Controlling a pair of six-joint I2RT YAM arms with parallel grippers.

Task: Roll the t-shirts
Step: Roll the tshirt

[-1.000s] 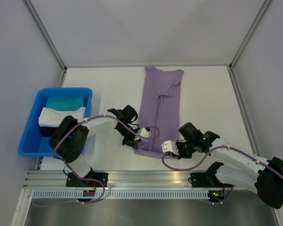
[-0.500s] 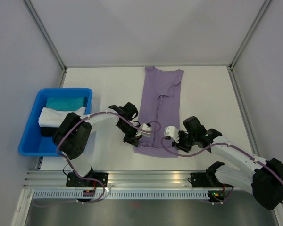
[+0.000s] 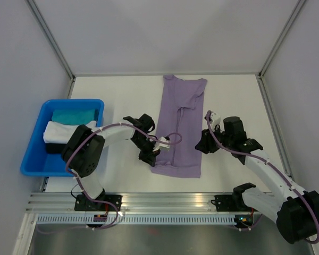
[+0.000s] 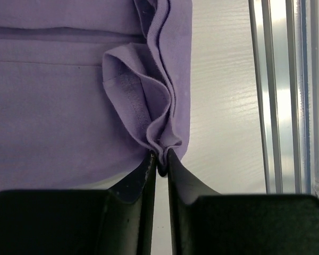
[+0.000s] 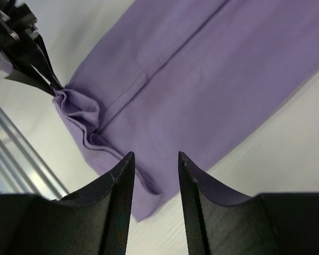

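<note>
The lavender t-shirt [image 3: 181,122] lies folded into a long strip down the middle of the table, collar at the far end. My left gripper [image 3: 153,154] sits at the hem's near-left corner. In the left wrist view its jaws [image 4: 160,162] stand almost together, pinching a bunched fold of the t-shirt [image 4: 58,106] at their tips. My right gripper [image 3: 202,145] hovers open beside the strip's right edge. The right wrist view shows nothing between its fingers [image 5: 155,155], the t-shirt [image 5: 202,69] below them, and the left gripper [image 5: 40,69] at the wrinkled corner.
A blue bin [image 3: 32,159] at the left holds a teal cloth [image 3: 74,115] and a white cloth [image 3: 61,132]. An aluminium rail [image 3: 165,202] runs along the table's near edge. Grey walls close in the back and both sides.
My right gripper has opened, let go of the hem's near-right corner and risen back to the right. The left gripper has hardly moved, still at its corner.
</note>
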